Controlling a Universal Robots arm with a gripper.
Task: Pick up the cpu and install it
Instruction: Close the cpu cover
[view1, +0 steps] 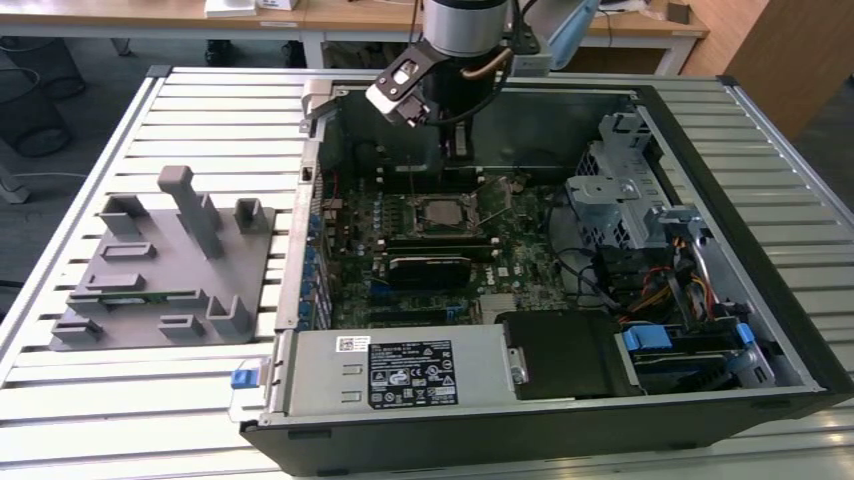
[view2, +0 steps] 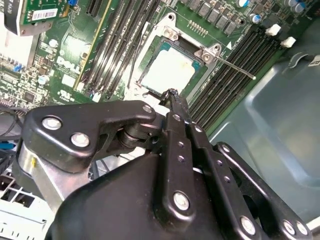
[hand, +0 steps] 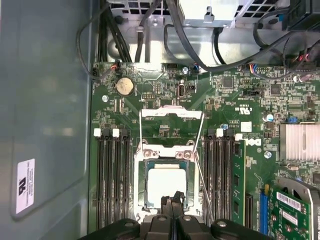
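Note:
The cpu (view1: 438, 212) (view2: 167, 70) (hand: 165, 185), a square chip with a silver top, lies flat in the socket on the green motherboard (view1: 350, 255) inside the open computer case. The socket's metal retaining frame (hand: 171, 112) stands flipped open, and its thin lever (hand: 201, 170) (view2: 235, 67) is raised beside the socket. My gripper (view1: 457, 152) (view2: 172, 95) (hand: 173, 201) hangs well above the cpu. Its black fingers are pressed together, shut with nothing between them.
Memory slots (hand: 112, 175) flank the socket on both sides. A power supply (view1: 400, 372) and drive cage (view1: 625, 200) crowd the case, and its walls (view1: 747, 240) rise around the board. A grey parts fixture (view1: 160, 262) sits on the exterior view's left of the slatted table.

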